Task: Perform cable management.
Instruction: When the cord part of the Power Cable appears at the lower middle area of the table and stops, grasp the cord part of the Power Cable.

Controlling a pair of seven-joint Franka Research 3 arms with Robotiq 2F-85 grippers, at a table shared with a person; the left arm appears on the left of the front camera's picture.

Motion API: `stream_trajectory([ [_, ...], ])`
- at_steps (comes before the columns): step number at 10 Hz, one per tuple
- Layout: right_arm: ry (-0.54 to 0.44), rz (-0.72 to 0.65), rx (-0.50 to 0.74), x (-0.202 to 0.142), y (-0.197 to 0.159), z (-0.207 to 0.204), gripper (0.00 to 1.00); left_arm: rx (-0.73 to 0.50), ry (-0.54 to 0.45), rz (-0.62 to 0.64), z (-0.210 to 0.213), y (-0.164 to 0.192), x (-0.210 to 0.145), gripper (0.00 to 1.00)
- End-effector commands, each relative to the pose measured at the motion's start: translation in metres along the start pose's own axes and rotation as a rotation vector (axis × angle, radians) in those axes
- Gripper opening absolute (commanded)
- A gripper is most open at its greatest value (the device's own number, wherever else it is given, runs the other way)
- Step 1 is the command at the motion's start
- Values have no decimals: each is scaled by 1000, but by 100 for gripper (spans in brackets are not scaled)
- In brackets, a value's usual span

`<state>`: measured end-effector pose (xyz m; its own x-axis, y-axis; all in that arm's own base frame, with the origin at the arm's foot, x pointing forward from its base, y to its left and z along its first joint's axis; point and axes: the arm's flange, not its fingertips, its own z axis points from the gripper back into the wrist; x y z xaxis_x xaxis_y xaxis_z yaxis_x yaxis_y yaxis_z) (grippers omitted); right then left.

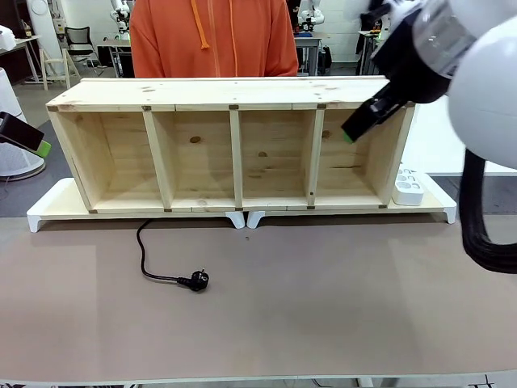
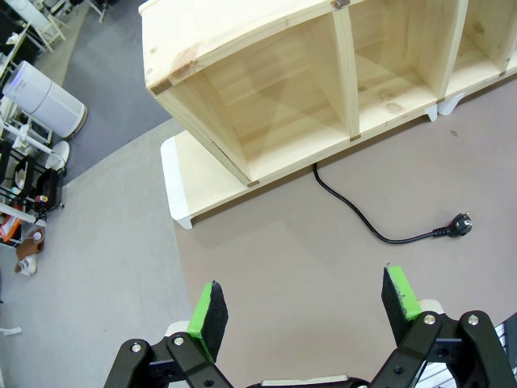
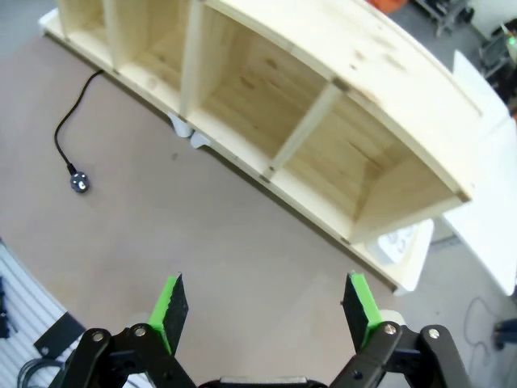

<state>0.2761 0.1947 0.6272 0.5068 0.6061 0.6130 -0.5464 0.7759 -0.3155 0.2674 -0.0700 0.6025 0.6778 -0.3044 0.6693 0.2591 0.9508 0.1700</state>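
The cable [image 1: 144, 260] is a thin black cord. It comes out from under the left part of the wooden shelf [image 1: 234, 90] and curls over the brown table to its round plug [image 1: 199, 280]. The left wrist view has the cable [image 2: 355, 214] and plug [image 2: 462, 224] lying ahead, to the right. My left gripper [image 2: 303, 299] hangs open and empty above the table's left end. My right gripper [image 3: 265, 303] is open and empty too, high in front of the shelf's right compartment, far from the plug [image 3: 79, 183].
The four-compartment shelf stands on white risers [image 1: 48, 212] along the far half of the table. A small white power strip [image 1: 408, 188] sits on the riser beside the shelf's right end. A person in an orange hoodie [image 1: 214, 36] stands behind the shelf.
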Motion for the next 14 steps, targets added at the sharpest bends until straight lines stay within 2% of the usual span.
stream_trajectory([
  [1, 28, 92, 31, 25, 13, -16, 100, -2, 6, -4, 1, 1, -1, 100],
  [6, 49, 243, 185, 89, 83, -60, 100, -2, 6, -4, 1, 1, -1, 100],
  [10, 76, 317, 244, 112, 127, -107, 100, -2, 6, -4, 1, 1, -1, 100],
  [12, 124, 331, 275, 120, 144, -141, 100, -2, 6, -4, 1, 1, -1, 100],
  [14, 223, 344, 303, 124, 157, -165, 100, -2, 6, -4, 1, 1, -1, 100],
])
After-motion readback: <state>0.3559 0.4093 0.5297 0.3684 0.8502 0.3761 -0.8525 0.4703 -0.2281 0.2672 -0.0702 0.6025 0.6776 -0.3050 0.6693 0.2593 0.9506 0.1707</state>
